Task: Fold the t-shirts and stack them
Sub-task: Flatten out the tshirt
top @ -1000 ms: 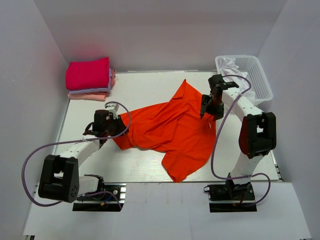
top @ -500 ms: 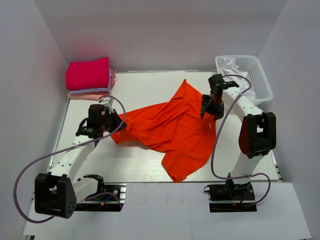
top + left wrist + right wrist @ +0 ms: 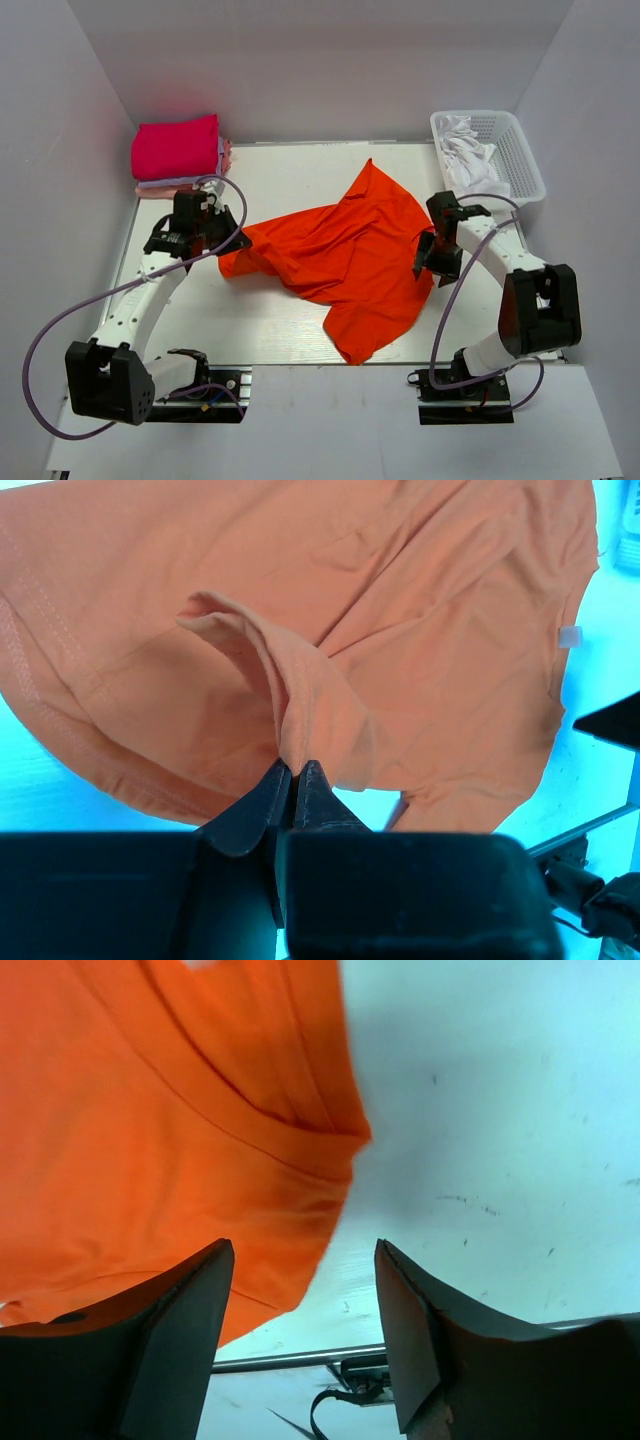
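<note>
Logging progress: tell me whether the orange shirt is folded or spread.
Not folded: the orange shirt lies loose and rumpled on the table, one edge bunched in the shut left gripper.

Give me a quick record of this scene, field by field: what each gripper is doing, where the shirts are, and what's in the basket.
left gripper: shut, pinching a fold of the orange shirt
right gripper: open, over the shirt's right edge, holding nothing
orange shirt: lying crumpled and unfolded between the arms
folded stack: magenta on top, paler shirts under it, far left corner
basket: far right corner, white cloth inside
</note>
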